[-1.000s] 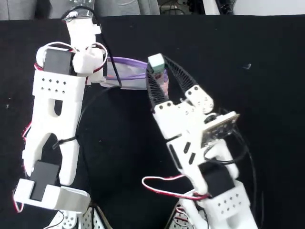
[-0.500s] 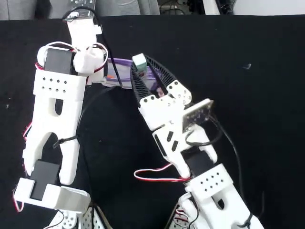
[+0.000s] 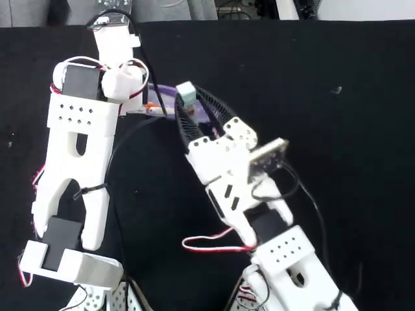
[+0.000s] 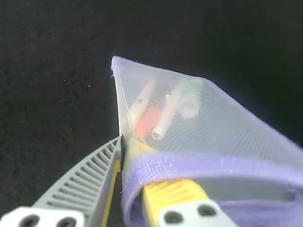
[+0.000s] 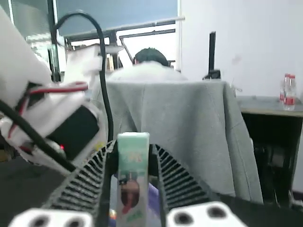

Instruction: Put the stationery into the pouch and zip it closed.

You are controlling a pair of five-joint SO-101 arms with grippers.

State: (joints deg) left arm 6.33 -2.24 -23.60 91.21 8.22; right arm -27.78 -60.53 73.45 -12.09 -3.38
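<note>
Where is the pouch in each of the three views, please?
High view: the pouch lies between the two arms, purple-edged.
Left wrist view: the mesh bag clamped in the left gripper.
Right wrist view: probably the purple sliver beside the green-topped box.
Shared landmark: that box, in the right gripper, next to the pouch in the high view.

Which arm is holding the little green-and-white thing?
The right arm's fingers pinch the green-and-white thing; the left arm's fingers grip the mesh pouch instead.
</note>
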